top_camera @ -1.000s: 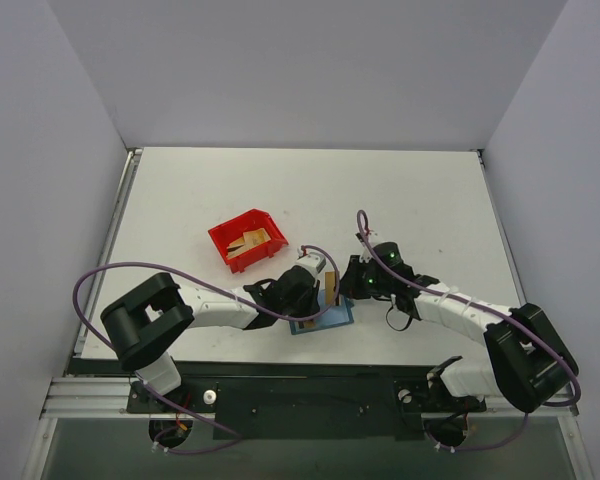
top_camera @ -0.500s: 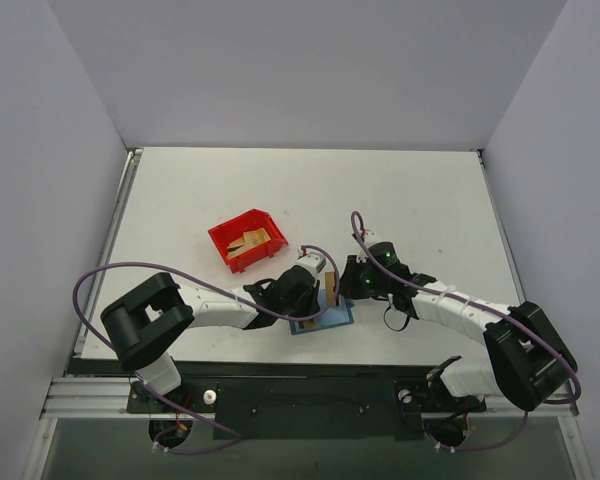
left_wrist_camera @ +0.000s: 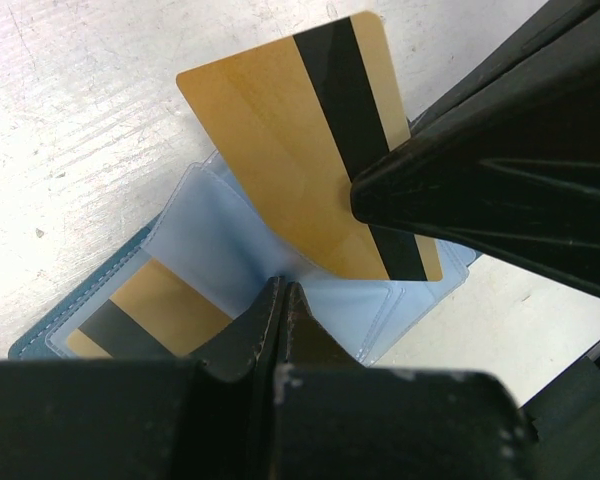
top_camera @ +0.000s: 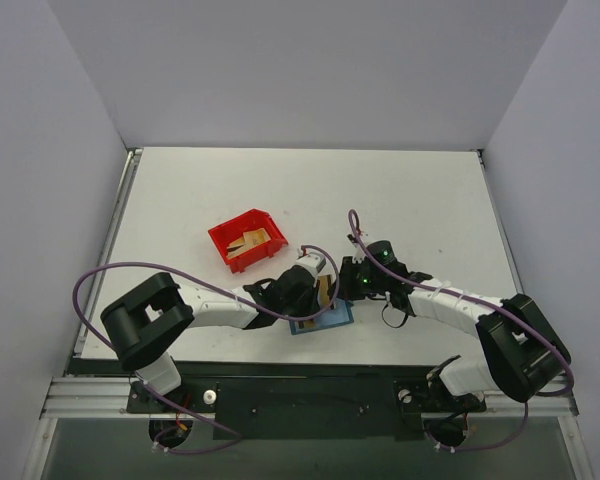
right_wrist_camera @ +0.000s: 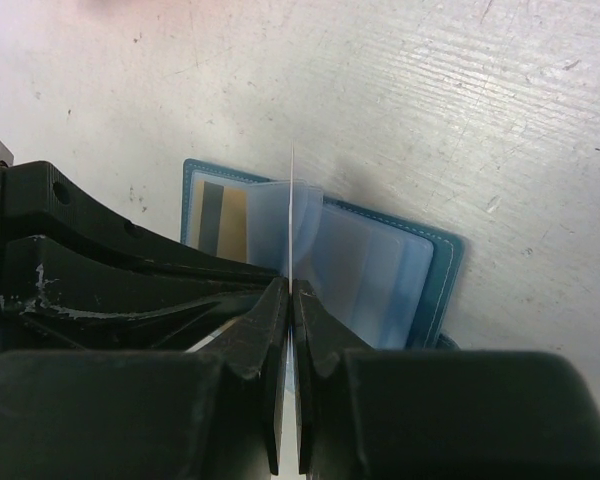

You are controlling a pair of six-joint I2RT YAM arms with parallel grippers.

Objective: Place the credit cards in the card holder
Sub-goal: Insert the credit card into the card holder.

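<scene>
Right gripper [right_wrist_camera: 290, 298] with credit card [left_wrist_camera: 280, 150] nearer card holder [right_wrist_camera: 425, 290]

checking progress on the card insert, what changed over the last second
The right claw, shut on a credit card, edged slightly left toward the left claw, carrying the card with it over the card holder. Nothing was taken hold of or let go. The left claw, card holder and red bin stayed put.
</scene>
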